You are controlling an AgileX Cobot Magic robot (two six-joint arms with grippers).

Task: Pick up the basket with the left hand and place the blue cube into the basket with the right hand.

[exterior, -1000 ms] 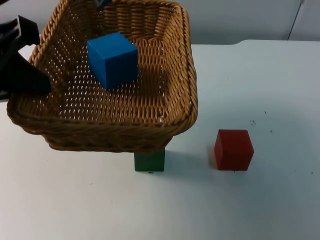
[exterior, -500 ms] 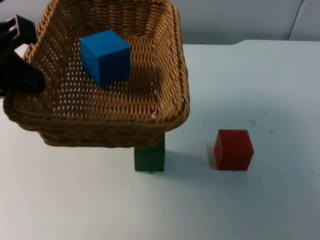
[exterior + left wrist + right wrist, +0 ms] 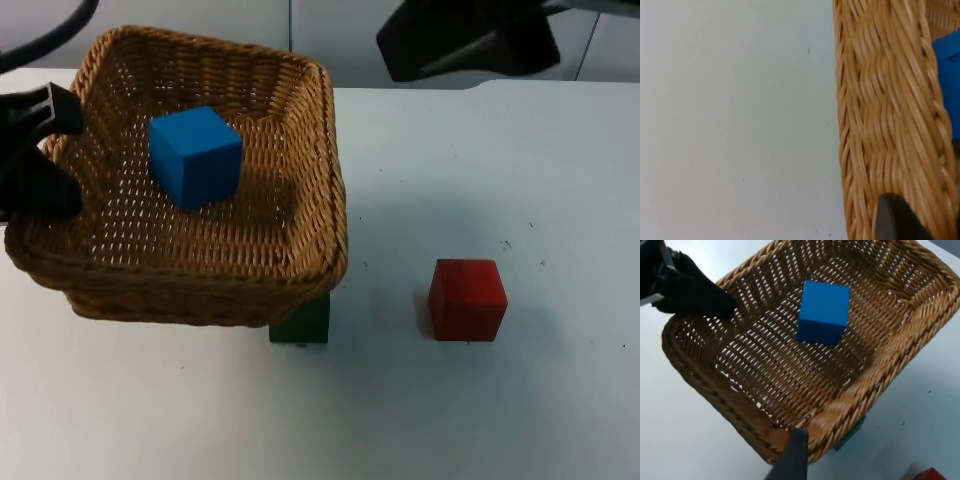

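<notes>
One green cube [image 3: 305, 322] (half hidden) under basket [image 3: 300, 255], red cube [image 3: 467, 299] apart.

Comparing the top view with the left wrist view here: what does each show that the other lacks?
Top view alone: the red cube and green cube on the table, the basket's floor, the left claw at its left rim, and the right arm's dark bulk. Left wrist view alone: the rim's weave close up with one black fingertip against it. Both share the basket and the blue cube inside.
</notes>
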